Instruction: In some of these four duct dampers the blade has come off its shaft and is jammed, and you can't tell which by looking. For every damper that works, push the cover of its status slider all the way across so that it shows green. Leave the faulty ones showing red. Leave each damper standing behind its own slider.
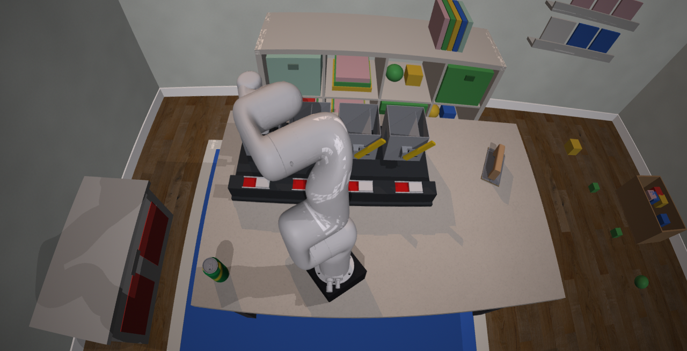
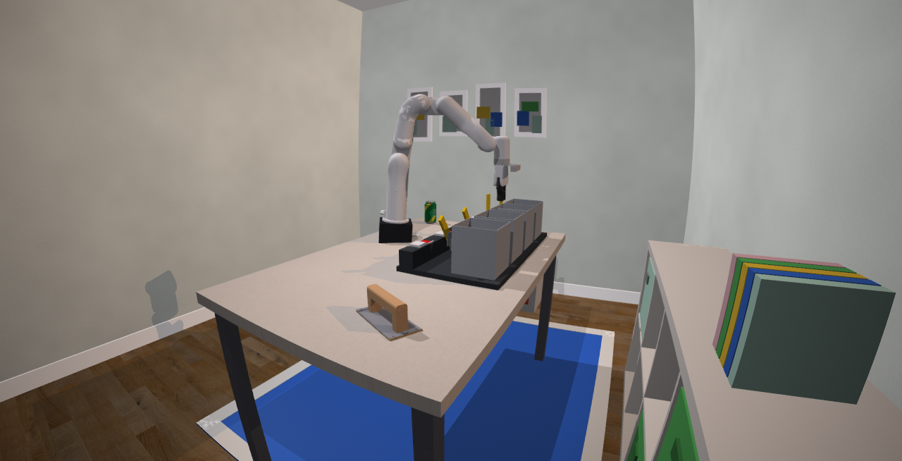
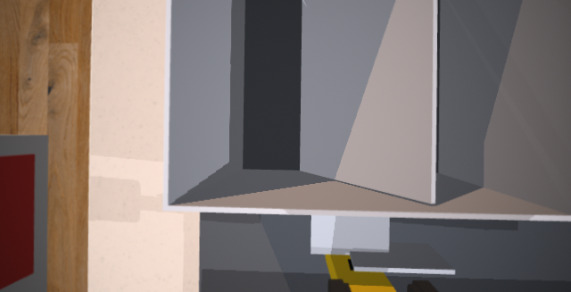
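Observation:
Four grey duct dampers stand in a row on a black base [image 1: 331, 176] with four status sliders along its front. Each slider [image 1: 408, 187] shows red on the left with its white cover on the right. The two right dampers [image 1: 406, 130] have yellow levers [image 1: 418, 150] that stand tilted. My arm hides the two left dampers in the top view. My gripper [image 3: 379, 286] is at the front of the leftmost damper [image 3: 303, 91], shut on its yellow lever [image 3: 357, 275]. The blade [image 3: 384, 104] inside that duct stands at a slant. The gripper also shows in the exterior view [image 2: 501, 194].
A float with a wooden handle [image 1: 494, 163] lies at the table's right. A green can [image 1: 215, 269] stands at the front left corner. A shelf unit [image 1: 379, 74] stands behind the table and a cabinet [image 1: 139, 253] to the left.

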`<state>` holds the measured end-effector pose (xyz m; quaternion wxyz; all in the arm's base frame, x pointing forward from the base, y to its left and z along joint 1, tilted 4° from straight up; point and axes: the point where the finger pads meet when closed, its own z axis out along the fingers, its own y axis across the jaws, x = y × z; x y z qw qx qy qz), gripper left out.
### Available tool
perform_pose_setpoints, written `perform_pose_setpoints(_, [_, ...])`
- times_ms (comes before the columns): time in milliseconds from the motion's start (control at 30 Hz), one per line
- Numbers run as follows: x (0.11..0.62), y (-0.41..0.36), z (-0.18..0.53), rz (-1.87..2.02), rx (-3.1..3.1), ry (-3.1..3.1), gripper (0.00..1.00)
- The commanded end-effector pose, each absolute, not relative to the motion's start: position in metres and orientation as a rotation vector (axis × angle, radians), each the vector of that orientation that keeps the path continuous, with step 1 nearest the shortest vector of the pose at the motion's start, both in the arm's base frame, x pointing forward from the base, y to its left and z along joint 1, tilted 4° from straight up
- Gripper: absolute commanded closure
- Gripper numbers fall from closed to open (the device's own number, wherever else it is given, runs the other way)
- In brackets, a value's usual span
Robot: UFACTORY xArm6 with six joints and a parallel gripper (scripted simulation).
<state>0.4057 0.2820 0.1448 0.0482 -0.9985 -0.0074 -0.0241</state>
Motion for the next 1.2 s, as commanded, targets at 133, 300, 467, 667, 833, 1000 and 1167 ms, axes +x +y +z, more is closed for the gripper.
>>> perform_pose_setpoints(133, [0.4068, 0.2846, 0.1466, -0.079, -3.065, -0.021, 0.81])
perform_pose_setpoints(300, [0.4068, 0.2849, 0.1467, -0.079, -3.068, -0.021, 0.81])
perform_pose_setpoints(467, [0.4068, 0.2849, 0.1467, -0.079, -3.068, -0.021, 0.81])
perform_pose_setpoints(667, [0.4068, 0.2849, 0.1467, -0.079, -3.068, -0.021, 0.81])
perform_pose_setpoints(833, [0.4068, 0.2849, 0.1467, -0.079, -3.068, -0.021, 0.81])
perform_pose_setpoints(1000, [0.4068, 0.2849, 0.1467, -0.079, -3.068, -0.021, 0.73])
perform_pose_setpoints(1167, [0.4068, 0.2849, 0.1467, -0.079, -3.068, -0.021, 0.69])
